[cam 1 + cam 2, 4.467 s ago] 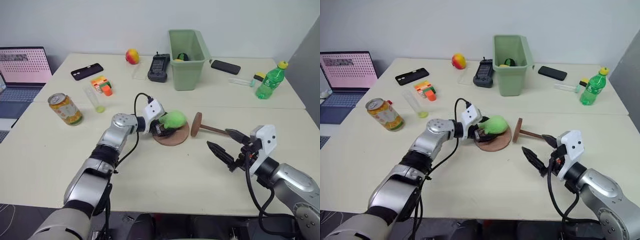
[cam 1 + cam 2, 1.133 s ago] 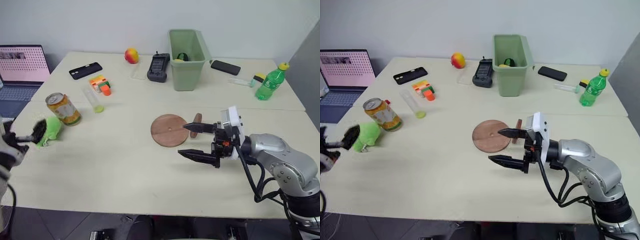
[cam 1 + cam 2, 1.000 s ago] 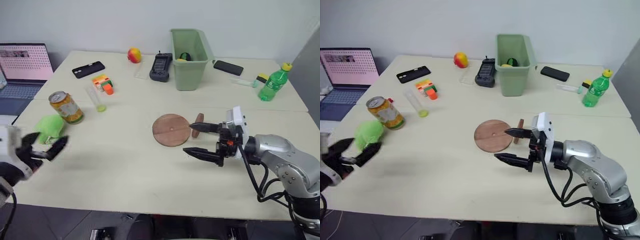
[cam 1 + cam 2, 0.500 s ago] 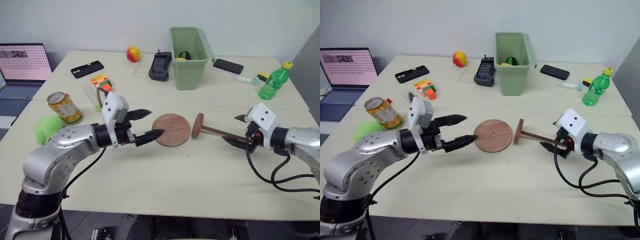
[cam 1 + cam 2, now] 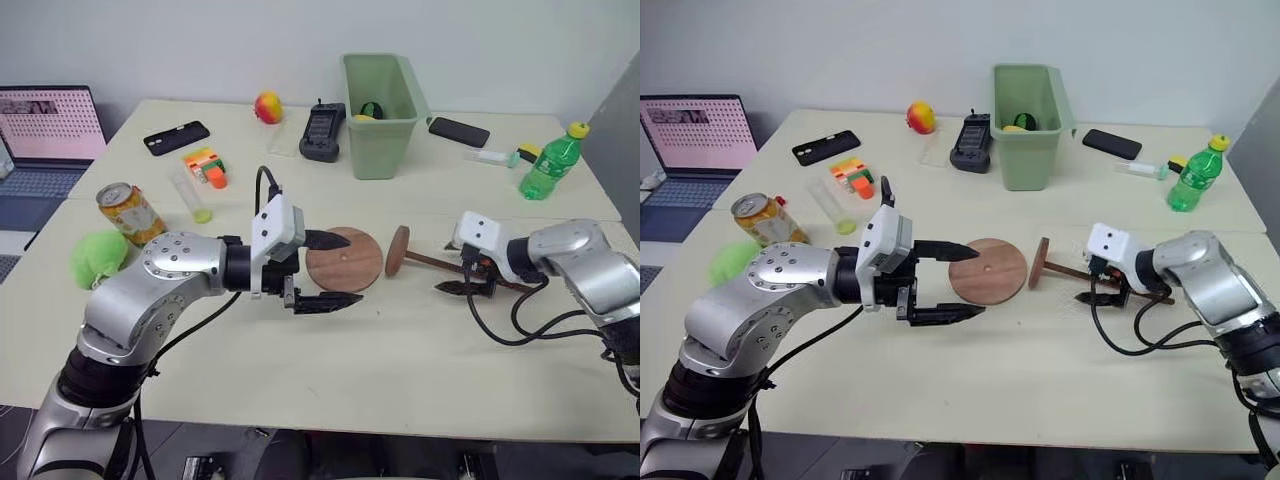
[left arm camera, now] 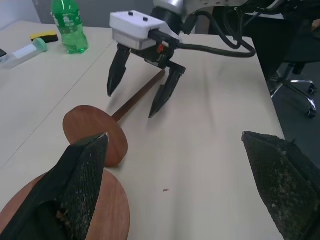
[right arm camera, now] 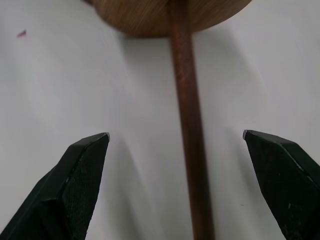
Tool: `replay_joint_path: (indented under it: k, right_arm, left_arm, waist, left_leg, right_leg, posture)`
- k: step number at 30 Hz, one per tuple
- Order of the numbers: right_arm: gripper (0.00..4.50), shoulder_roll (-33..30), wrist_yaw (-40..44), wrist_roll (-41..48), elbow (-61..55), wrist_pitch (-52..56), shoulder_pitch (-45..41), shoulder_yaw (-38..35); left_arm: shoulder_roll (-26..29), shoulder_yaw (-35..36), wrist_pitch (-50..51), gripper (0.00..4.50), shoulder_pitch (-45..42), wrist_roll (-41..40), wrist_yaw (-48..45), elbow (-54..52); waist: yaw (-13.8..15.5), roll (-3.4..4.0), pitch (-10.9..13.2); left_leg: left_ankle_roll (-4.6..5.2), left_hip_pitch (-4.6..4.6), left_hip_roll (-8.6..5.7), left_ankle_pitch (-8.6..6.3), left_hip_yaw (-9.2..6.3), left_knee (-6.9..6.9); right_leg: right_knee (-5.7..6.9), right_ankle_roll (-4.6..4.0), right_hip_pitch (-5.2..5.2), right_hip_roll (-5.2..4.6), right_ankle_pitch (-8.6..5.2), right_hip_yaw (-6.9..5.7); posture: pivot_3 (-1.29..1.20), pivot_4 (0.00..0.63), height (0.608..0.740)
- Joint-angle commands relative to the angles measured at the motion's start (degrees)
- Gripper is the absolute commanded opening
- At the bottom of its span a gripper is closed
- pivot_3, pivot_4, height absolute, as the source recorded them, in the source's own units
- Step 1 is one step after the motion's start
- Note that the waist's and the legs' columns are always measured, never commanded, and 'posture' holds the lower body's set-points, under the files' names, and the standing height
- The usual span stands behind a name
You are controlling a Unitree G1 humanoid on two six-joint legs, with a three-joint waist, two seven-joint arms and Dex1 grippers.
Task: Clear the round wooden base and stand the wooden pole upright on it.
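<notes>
The round wooden base (image 5: pixel 345 258) lies flat and bare at the table's middle. My left gripper (image 5: pixel 355 268) is open at its near left edge, one finger over the disc and the other in front of it. The wooden pole (image 5: pixel 440 264) lies on its side just right of the base, its end disc (image 5: pixel 398 250) standing on edge. My right gripper (image 5: pixel 445 268) is open and straddles the rod (image 7: pixel 186 125), close above the table. In the left wrist view the base (image 6: pixel 112 212), the pole (image 6: pixel 140 95) and my right gripper (image 6: pixel 131 104) show together.
A green soft toy (image 5: pixel 98 255) and a drink can (image 5: pixel 130 215) sit at the left. A green bin (image 5: pixel 383 100), a black device (image 5: pixel 320 130), a fruit (image 5: pixel 266 107) and phones line the back. A green bottle (image 5: pixel 543 160) stands at the right, a laptop (image 5: pixel 50 135) at the far left.
My left arm let go of the green toy beside the can and swung right to the base, still open. My right gripper moved right along the pole and dropped over the rod.
</notes>
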Motion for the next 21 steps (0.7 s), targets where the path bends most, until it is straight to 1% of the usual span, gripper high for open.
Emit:
replay_joint_path:
  k: [1, 7, 10, 11, 12, 14, 17, 19, 20, 21]
  right_arm:
    - [4.5, 1.1, 2.4, -4.2, 5.5, -3.9, -4.3, 0.7]
    - [4.5, 4.7, 4.6, -8.0, 14.3, -8.5, -9.1, 1.3]
    - [3.93, 6.0, 5.9, -8.8, 16.0, -9.4, -10.3, 0.9]
    - [3.63, 6.2, 6.3, -9.0, 16.2, -9.4, -10.5, 0.7]
    - [3.44, 6.4, 6.7, -9.2, 16.4, -9.5, -10.6, 0.6]
    - [2.91, 6.6, 7.5, -9.7, 16.7, -9.8, -10.8, 0.5]
    - [2.28, 6.5, 9.0, -10.2, 16.5, -9.9, -10.8, 0.3]
    - [1.76, 6.3, 9.9, -10.5, 16.4, -9.9, -10.9, 0.2]
    - [1.41, 6.0, 10.6, -10.4, 16.0, -9.5, -11.0, 0.2]
    - [1.15, 5.9, 11.1, -10.4, 15.9, -9.2, -11.1, 0.1]
  left_arm:
    - [0.4, 1.7, -1.5, 4.44, 1.3, 1.3, 0.5, -1.4]
    - [-0.1, 2.2, -1.3, 4.44, 1.4, 1.2, 1.4, -2.1]
    - [0.0, 2.3, -1.3, 4.5, 1.6, 1.3, 1.4, -1.9]
    - [-0.1, 2.4, -1.1, 4.5, 1.6, 1.1, 1.6, -1.9]
    - [-0.2, 2.6, -0.8, 4.5, 1.5, 0.7, 1.7, -2.0]
    - [-0.3, 2.7, -0.6, 4.5, 1.3, 0.5, 1.8, -2.0]
    - [0.1, 2.7, -0.5, 4.5, 1.2, 0.4, 1.4, -1.9]
    - [-0.1, 3.1, 0.3, 4.5, 0.7, -0.5, 1.3, -1.7]
    - [-0.1, 3.2, 0.6, 4.5, 0.5, -0.8, 1.3, -1.7]
    - [-0.1, 3.3, 0.8, 4.5, 0.2, -1.0, 1.2, -1.5]
  waist:
    - [0.0, -0.01, 0.0]
    - [-0.1, 0.0, 0.0]
    - [-0.1, 0.0, 0.0]
    - [-0.1, 0.0, 0.0]
    - [-0.1, 0.0, 0.0]
    - [-0.1, 0.0, 0.0]
    - [-0.1, 0.0, 0.0]
    - [-0.1, 0.01, 0.0]
    - [-0.1, 0.01, 0.0]
    - [-0.1, 0.01, 0.0]
  left_leg:
    - [0.0, 0.02, 0.01, 0.0, 0.01, 0.0]
    - [-0.03, 0.04, 0.06, 0.02, -0.01, 0.02]
    - [-0.08, 0.03, 0.08, 0.04, -0.02, 0.01]
    - [-0.08, 0.02, 0.08, 0.04, -0.02, 0.01]
    - [-0.08, 0.02, 0.08, 0.04, -0.02, 0.01]
    - [-0.08, 0.02, 0.07, 0.04, -0.02, 0.02]
    - [-0.08, 0.02, 0.07, 0.05, -0.03, 0.02]
    - [-0.08, 0.02, 0.07, 0.05, -0.02, 0.02]
    - [-0.09, 0.02, 0.07, 0.05, -0.02, 0.02]
    - [-0.08, 0.02, 0.07, 0.05, -0.03, 0.03]
  right_leg:
    - [0.01, 0.0, 0.0, -0.01, 0.0, 0.02]
    - [0.09, 0.0, -0.01, -0.03, 0.0, 0.0]
    - [0.08, 0.0, -0.02, -0.03, 0.0, -0.01]
    - [0.08, 0.0, -0.02, -0.03, 0.0, -0.01]
    - [0.08, 0.0, -0.02, -0.04, 0.0, -0.01]
    - [0.09, 0.0, -0.02, -0.04, 0.0, 0.0]
    - [0.09, 0.0, -0.02, -0.04, 0.0, -0.02]
    - [0.09, 0.0, -0.02, -0.04, 0.0, -0.01]
    - [0.09, 0.0, -0.02, -0.04, 0.0, -0.01]
    - [0.1, 0.0, -0.02, -0.04, 0.0, -0.01]
  posture:
    - [0.0, 0.15, 0.74]
    - [0.0, 0.15, 0.74]
    - [0.0, 0.15, 0.74]
    - [0.0, 0.15, 0.74]
    - [0.0, 0.15, 0.74]
    - [0.0, 0.15, 0.74]
    - [0.0, 0.15, 0.74]
    - [0.0, 0.15, 0.74]
    - [0.0, 0.15, 0.74]
    - [0.0, 0.15, 0.74]
